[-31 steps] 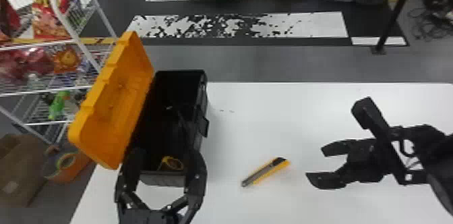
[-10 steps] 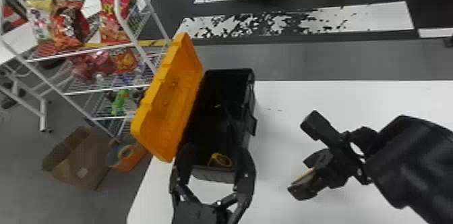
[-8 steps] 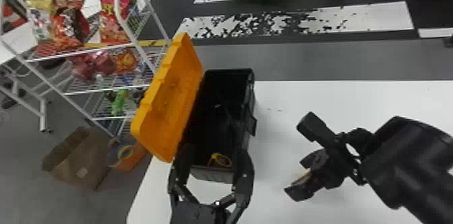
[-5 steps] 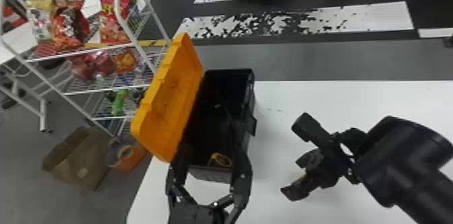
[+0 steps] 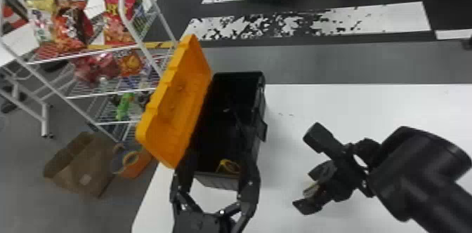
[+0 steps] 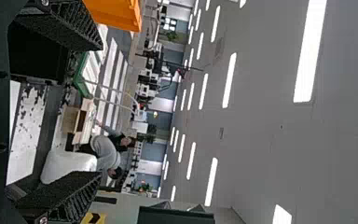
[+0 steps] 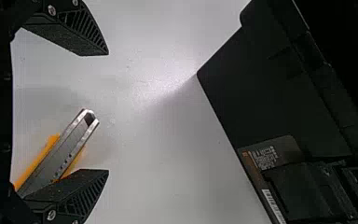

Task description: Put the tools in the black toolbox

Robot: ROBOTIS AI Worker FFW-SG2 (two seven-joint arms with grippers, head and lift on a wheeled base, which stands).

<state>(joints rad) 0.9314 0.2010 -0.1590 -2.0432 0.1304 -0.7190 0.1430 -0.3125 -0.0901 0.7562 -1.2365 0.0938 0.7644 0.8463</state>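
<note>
Cutter [image 7: 64, 150], yellow with silvery metal

toolbox [image 5: 219, 181]: on table [image 5: 351, 106], lid [image 5: 175, 109] at its left side; tool [image 5: 229, 167] inside, near end. knife [image 7: 67, 151]: on table, right of toolbox. rack [image 5: 122, 0]: beyond table's left edge, snack bags [image 5: 72, 27] on it.

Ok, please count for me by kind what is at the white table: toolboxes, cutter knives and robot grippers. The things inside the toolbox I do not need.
Toolboxes: 1, the black toolbox with its orange lid open
Cutter knives: 1, the yellow cutter knife
Grippers: 2, the left gripper and the right gripper
Total: 4
</note>
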